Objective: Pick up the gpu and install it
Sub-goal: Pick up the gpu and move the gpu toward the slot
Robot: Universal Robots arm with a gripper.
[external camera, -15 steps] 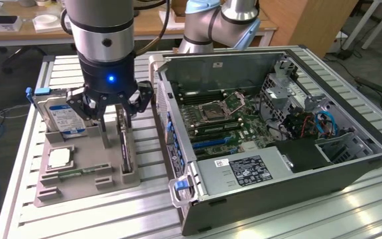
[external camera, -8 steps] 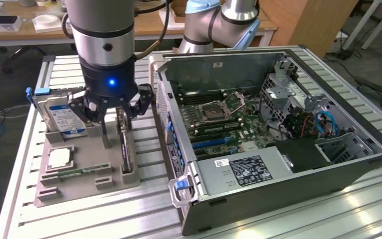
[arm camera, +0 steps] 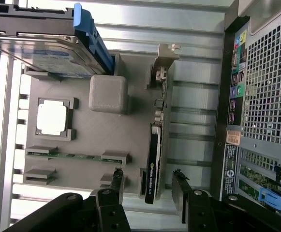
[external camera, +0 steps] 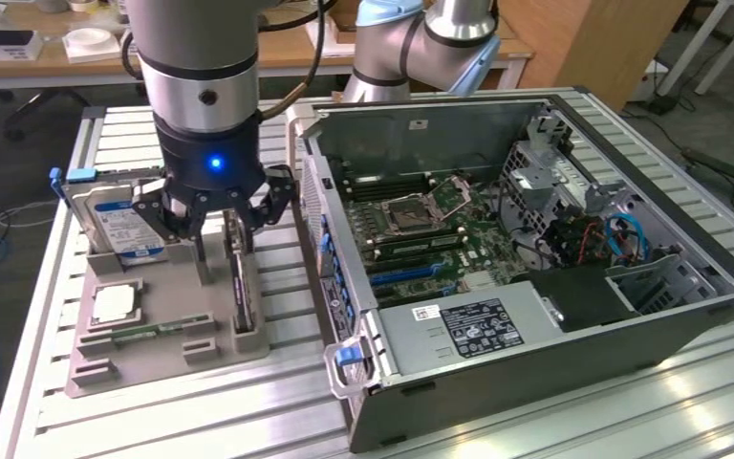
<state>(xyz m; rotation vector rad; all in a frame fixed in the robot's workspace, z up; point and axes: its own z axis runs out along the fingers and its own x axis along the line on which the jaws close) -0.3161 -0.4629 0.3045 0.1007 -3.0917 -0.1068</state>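
Note:
The gpu (external camera: 237, 279) stands on its edge in a slot of the grey holder (external camera: 150, 361) on the table, beside the open computer case (external camera: 507, 239). In the wrist view the gpu (arm camera: 155, 140) is a thin dark card with its silver bracket (arm camera: 167, 54) at the far end. My gripper (external camera: 223, 251) is lowered over the card and is open. Its two black fingers (arm camera: 117, 182) straddle the near end of the card, with a gap on each side, so the gripper (arm camera: 147, 187) holds nothing.
On the same holder, a silver hard drive (external camera: 115, 225) with a blue-white label stands upright, a processor chip (external camera: 112, 304) lies flat and a green memory stick (external camera: 150, 332) stands on its long edge. The case's motherboard (external camera: 424, 234) is exposed. A second arm's base (external camera: 405, 48) stands behind the case.

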